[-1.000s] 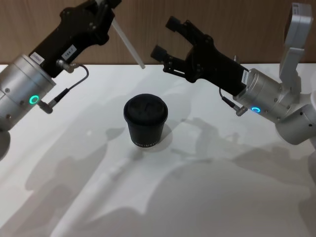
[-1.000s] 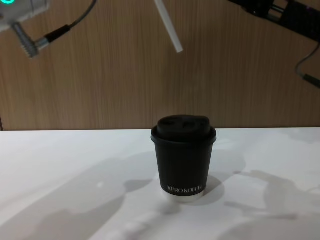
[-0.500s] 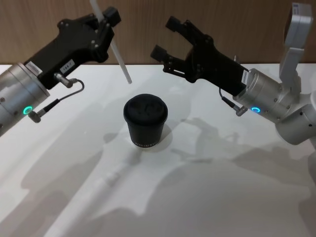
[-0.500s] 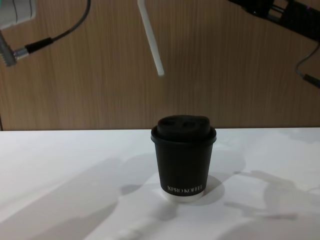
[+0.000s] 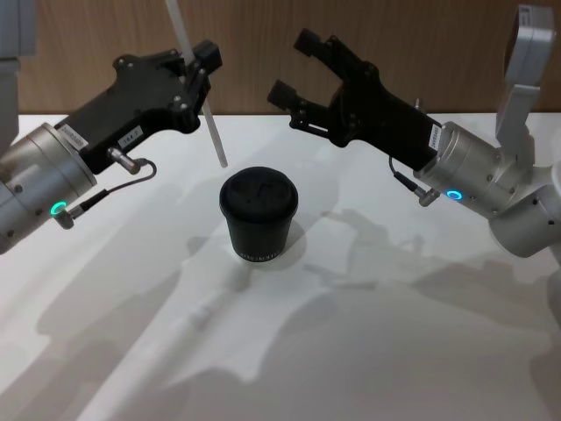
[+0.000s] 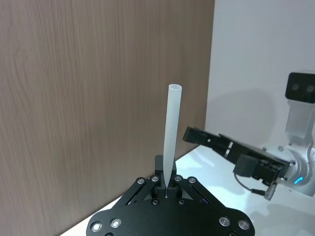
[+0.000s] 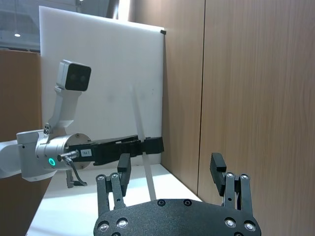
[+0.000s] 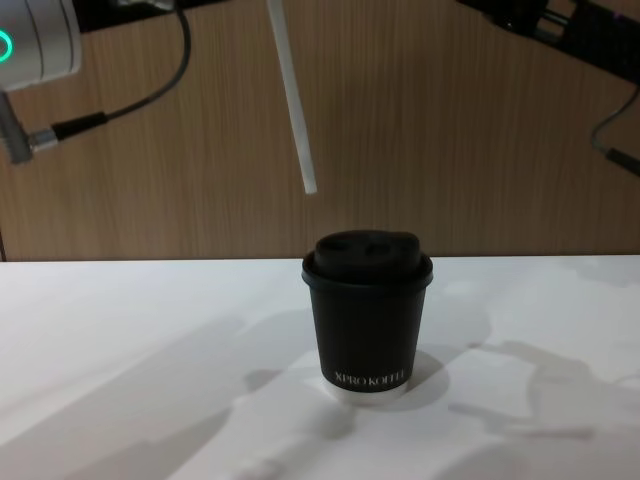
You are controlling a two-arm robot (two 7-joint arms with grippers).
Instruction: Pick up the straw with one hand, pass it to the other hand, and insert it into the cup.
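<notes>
My left gripper [image 5: 197, 74] is shut on the white straw [image 5: 216, 139], gripping it about halfway along and holding it nearly upright. In the chest view the straw [image 8: 292, 100] ends a little above the lid and to its left. The black cup [image 5: 259, 215] with its domed lid stands upright mid-table, and the chest view shows its white lettering [image 8: 368, 320]. My right gripper [image 5: 294, 66] hangs open and empty behind and to the right of the cup. The left wrist view shows the straw [image 6: 172, 132] rising from the shut left gripper [image 6: 167, 184]. The right gripper [image 7: 170, 169] looks across at the straw [image 7: 139, 123].
The white table [image 5: 394, 333] carries the cup and arm shadows. A wood-panelled wall [image 8: 480, 150] runs along its far edge. A thin dark cable [image 8: 150, 85] loops under my left wrist.
My left gripper has swung the straw lower and closer to the cup, tipping it from slanted to nearly upright. The right arm has not moved.
</notes>
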